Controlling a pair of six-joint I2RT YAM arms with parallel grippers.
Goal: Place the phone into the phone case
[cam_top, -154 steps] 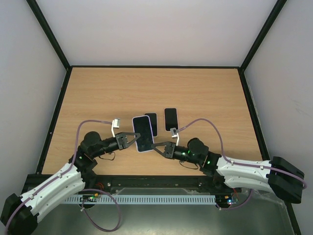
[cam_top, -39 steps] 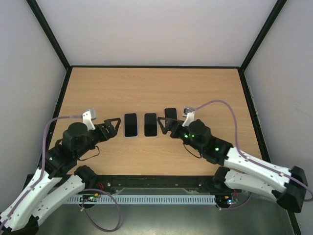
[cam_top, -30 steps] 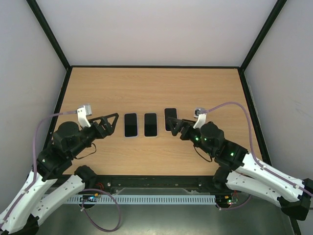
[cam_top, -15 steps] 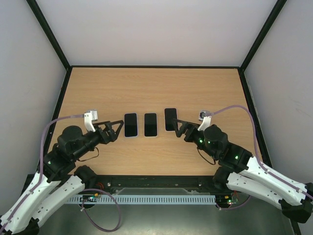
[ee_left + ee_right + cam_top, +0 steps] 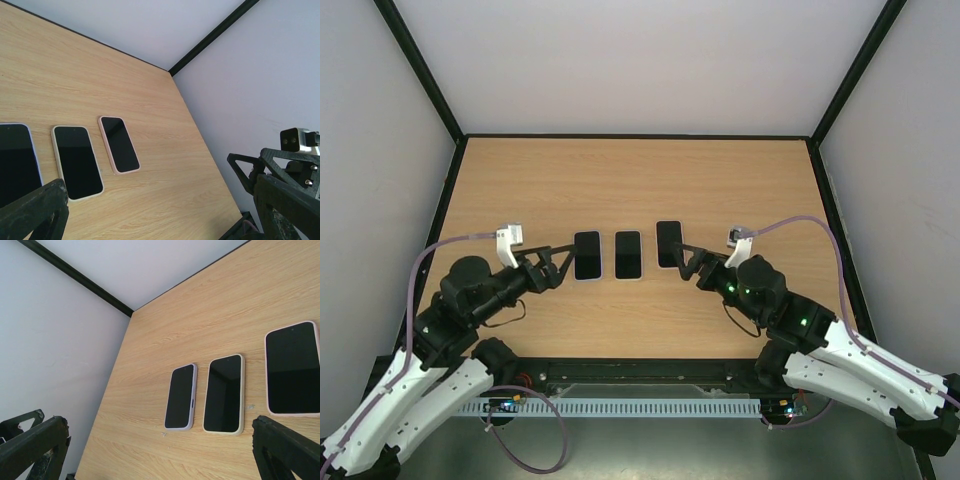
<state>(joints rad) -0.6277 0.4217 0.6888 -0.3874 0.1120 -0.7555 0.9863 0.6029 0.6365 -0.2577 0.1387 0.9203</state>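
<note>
1. Three phones lie flat in a row at the middle of a pale wooden table (image 5: 640,180). Each shows a dark screen inside a pale case: lavender-cased phone (image 5: 587,256) on the left, cream-cased phone (image 5: 628,255) in the centre, pink-cased phone (image 5: 668,243) on the right and set slightly farther back. They sit just beside one another without touching.
2. Black framing (image 5: 638,136) edges the table, and plain white walls (image 5: 640,60) close it in on three sides.
3. Reaching in from the near left corner, the left arm (image 5: 420,380) is bent at the elbow. The left gripper (image 5: 558,262) hangs just left of the lavender-cased phone, its fingers (image 5: 35,207) spread wide with nothing between them.
4. Mirroring it from the near right, the right arm (image 5: 850,350) holds the right gripper (image 5: 682,260) by the near end of the pink-cased phone. Its fingers (image 5: 32,445) are also spread wide and empty.
5. A lilac cable (image 5: 790,222) loops over each arm.
</note>
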